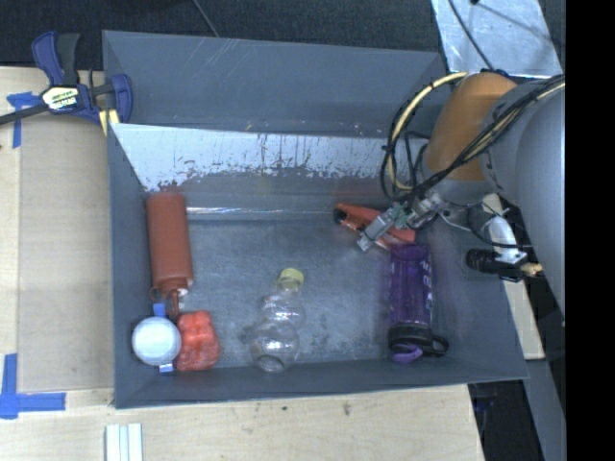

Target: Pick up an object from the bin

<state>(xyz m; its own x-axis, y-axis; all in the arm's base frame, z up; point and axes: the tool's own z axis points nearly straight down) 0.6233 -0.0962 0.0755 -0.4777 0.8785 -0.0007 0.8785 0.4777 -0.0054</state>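
My gripper (388, 225) is low in the bin's right back part, just above the top end of a purple bottle (409, 296) that lies lengthwise along the right wall. Directly beside and partly under the gripper lies a red-orange tool with a dark tip (352, 215), pointing left. Whether that tool is being held I cannot tell.
A clear plastic bottle with a yellow cap (276, 327) lies at the front middle. Along the left wall lies a brown-red cylinder bottle (168, 242). In the front left corner sit a white round thing (155, 340) and a red crumpled lump (197, 341). The arm with its orange cover and cables reaches in from the right.
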